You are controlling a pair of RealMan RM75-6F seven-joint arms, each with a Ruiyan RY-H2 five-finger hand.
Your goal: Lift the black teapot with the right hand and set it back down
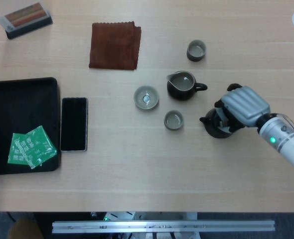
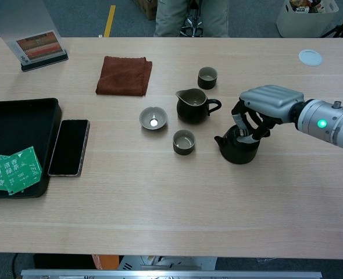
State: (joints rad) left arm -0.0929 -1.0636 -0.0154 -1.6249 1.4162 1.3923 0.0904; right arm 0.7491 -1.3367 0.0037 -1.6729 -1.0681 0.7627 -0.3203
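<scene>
The black teapot stands on the table right of centre, its spout pointing left. My right hand arches over its right side, and the fingers curl down onto the pot's top. It looks gripped there, with its base on or very near the wood. The exact contact under the palm is hidden. My left hand shows in neither view.
A dark pitcher stands just up-left of the teapot, with a small cup close by its spout. Two more cups, a brown cloth, a phone and a black tray lie further left.
</scene>
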